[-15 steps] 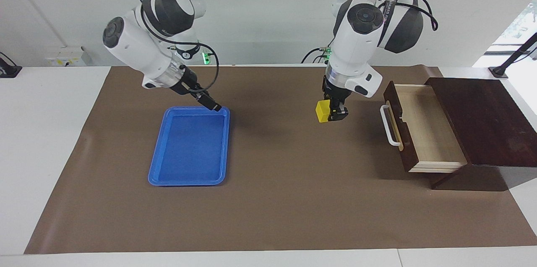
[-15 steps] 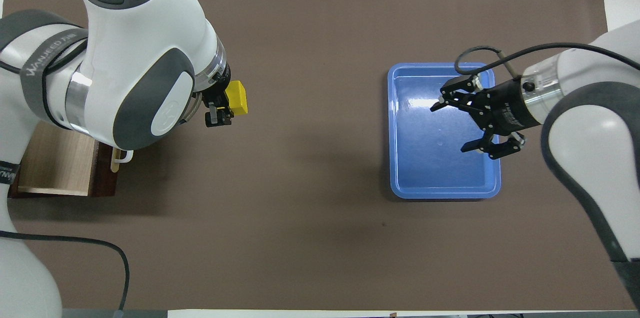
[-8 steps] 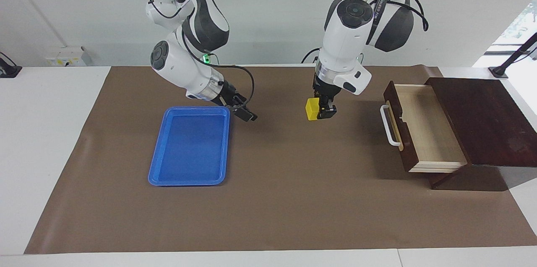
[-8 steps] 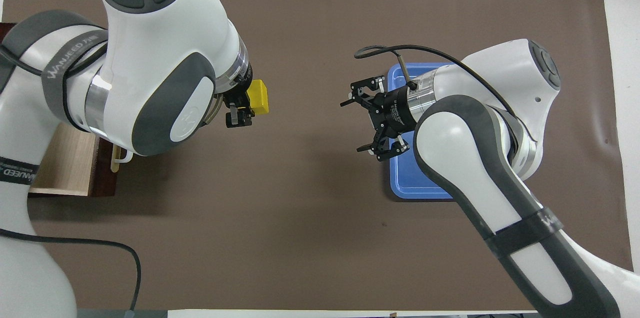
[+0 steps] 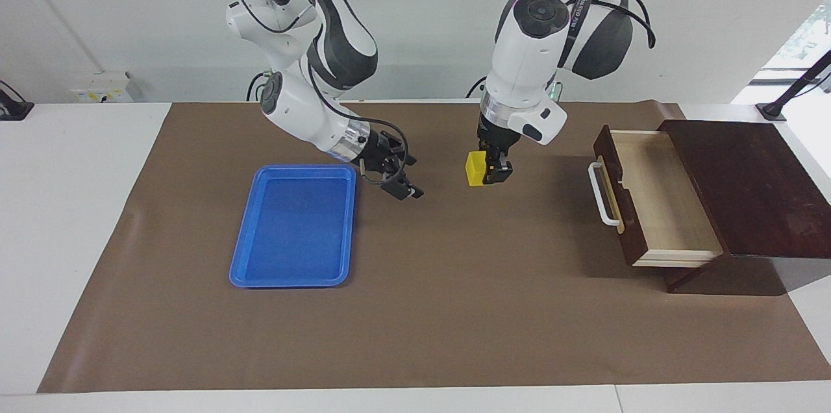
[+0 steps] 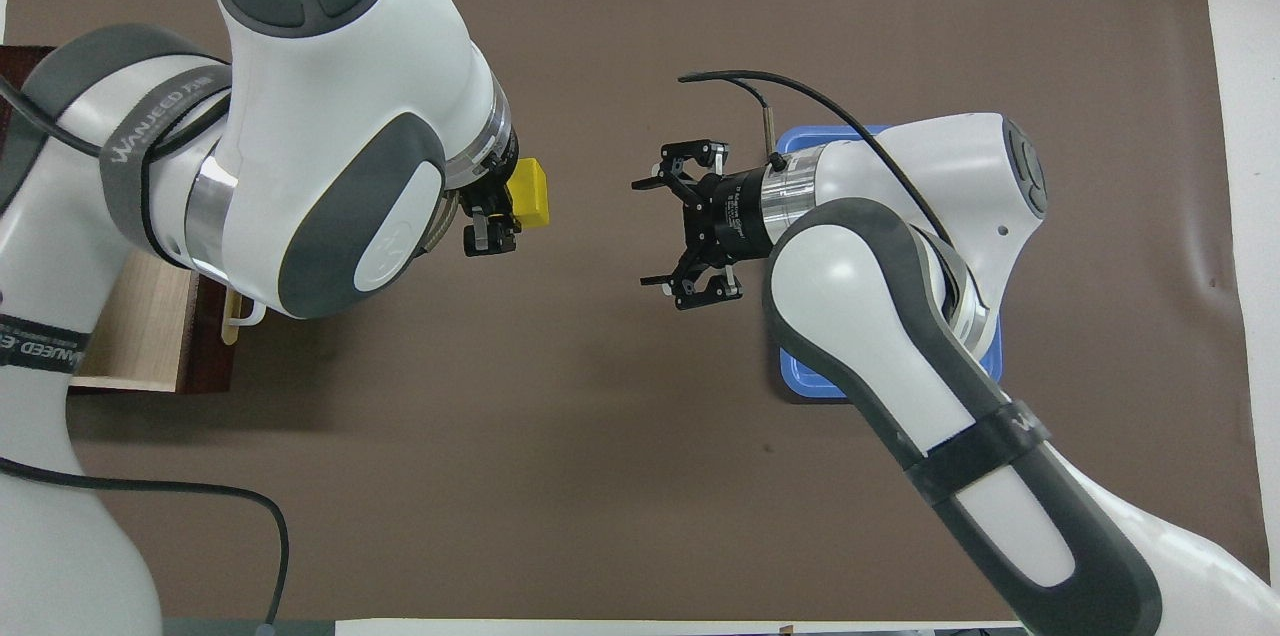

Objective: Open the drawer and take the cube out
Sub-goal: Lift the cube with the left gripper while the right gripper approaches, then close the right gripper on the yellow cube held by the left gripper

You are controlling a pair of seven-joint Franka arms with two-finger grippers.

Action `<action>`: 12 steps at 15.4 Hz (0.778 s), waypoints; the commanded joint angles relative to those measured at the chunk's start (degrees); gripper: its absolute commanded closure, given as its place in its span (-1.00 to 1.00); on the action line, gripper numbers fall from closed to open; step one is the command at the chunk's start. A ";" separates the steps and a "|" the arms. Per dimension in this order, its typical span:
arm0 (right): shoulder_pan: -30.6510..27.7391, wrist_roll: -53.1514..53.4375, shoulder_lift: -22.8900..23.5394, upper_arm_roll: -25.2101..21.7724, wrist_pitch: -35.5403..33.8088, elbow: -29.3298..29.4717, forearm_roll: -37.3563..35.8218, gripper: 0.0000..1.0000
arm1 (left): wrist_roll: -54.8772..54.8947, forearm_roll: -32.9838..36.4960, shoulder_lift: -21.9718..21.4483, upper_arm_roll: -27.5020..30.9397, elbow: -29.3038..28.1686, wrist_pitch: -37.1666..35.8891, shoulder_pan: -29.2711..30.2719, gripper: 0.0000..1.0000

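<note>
The drawer (image 5: 656,199) stands pulled open at the left arm's end of the table, showing its pale wood inside and white handle (image 5: 604,195). In the overhead view the left arm hides most of the drawer (image 6: 140,326). My left gripper (image 5: 487,174) (image 6: 505,216) is shut on the yellow cube (image 5: 474,169) (image 6: 530,194), held in the air over the brown mat near the table's middle. My right gripper (image 5: 412,176) (image 6: 645,233) is open over the mat, between the cube and the blue tray, its fingers pointing at the cube with a gap between them.
A blue tray (image 5: 292,225) (image 6: 800,146) lies on the brown mat (image 5: 422,309) toward the right arm's end, with nothing in it. The dark cabinet top (image 5: 746,186) sits above the drawer.
The left gripper carried the cube away from the drawer toward the table's middle. The right gripper swung off the tray toward the cube, staying open.
</note>
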 commanded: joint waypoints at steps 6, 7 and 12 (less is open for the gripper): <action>5.32 8.43 3.97 -0.40 5.46 5.51 0.55 -1.00 | -0.25 -0.81 1.17 0.74 1.85 -0.08 -0.74 1.00; 5.67 9.31 4.32 -0.40 5.46 6.30 0.28 -1.00 | -0.25 -0.81 1.17 0.74 1.85 -0.08 -0.83 1.00; 5.76 13.80 5.64 -0.31 4.67 9.91 -2.62 -1.00 | -0.25 -0.81 1.08 0.74 1.68 0.01 -1.09 1.00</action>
